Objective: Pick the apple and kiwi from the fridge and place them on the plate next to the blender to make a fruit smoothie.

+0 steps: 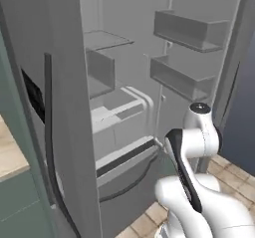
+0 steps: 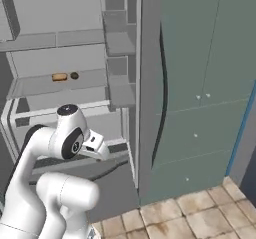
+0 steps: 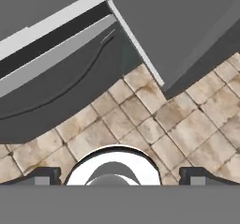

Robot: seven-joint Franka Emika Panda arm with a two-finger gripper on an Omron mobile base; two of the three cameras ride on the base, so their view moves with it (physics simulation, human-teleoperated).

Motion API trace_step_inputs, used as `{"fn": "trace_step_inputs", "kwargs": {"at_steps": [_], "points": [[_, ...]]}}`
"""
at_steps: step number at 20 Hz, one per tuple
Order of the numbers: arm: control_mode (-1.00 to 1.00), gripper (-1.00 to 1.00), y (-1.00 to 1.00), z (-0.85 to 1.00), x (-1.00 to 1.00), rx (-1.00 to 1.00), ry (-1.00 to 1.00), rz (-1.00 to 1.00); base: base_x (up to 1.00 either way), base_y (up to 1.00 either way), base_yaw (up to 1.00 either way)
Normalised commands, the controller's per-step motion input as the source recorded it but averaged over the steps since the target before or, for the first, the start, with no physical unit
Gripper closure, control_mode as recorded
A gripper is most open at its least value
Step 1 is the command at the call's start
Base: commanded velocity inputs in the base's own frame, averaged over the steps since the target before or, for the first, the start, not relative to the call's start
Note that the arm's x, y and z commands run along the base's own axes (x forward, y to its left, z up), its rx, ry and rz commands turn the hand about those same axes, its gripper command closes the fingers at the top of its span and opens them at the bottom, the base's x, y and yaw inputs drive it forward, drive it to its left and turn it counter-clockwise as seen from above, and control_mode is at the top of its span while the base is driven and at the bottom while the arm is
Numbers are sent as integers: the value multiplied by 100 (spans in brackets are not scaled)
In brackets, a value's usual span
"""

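The fridge (image 2: 75, 48) stands open in front of the arm, and on one of its middle shelves (image 2: 60, 85), toward the right half of the shelf and near its back wall, lies the kiwi (image 2: 74, 75), a small dark oval. Just beside it on the left sits a tan bun (image 2: 59, 77), oblong and lying with its long side along the shelf; the two are close but apart. The apple I cannot pick out on any shelf from here. The pincer (image 3: 120, 177) is spread wide and holds nothing: in the hand view its two dark tips stand at opposite sides of the bottom edge, with bare floor tiles (image 3: 140, 120) and the front of the bottom drawer (image 3: 61, 85) beyond them. So the hand is aimed down at the floor in front of the fridge, low by the drawer (the wrist is folded under the elbow in the right base view). What the coming move seems to turn on is this: the kiwi lies above the pincer and deeper into the fridge, on the shelf over the white-framed drawers (image 2: 30, 115). The hand would likely have to rise and tip forward to face the shelf, then come in right of the bun so it doesn't nudge it.
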Motion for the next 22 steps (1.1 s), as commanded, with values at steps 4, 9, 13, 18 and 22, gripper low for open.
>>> {"fn": "trace_step_inputs", "kwargs": {"at_steps": [4,9,13,18,22], "points": [[100,-100,0,0,0,0,0,0,58,1,61],[100,-100,0,0,0,0,0,0,72,-13,61],[100,-100,0,0,0,0,0,0,69,-21,57],[100,-100,0,0,0,0,0,0,45,-63,37],[100,-100,0,0,0,0,0,0,50,-39,13]]}}
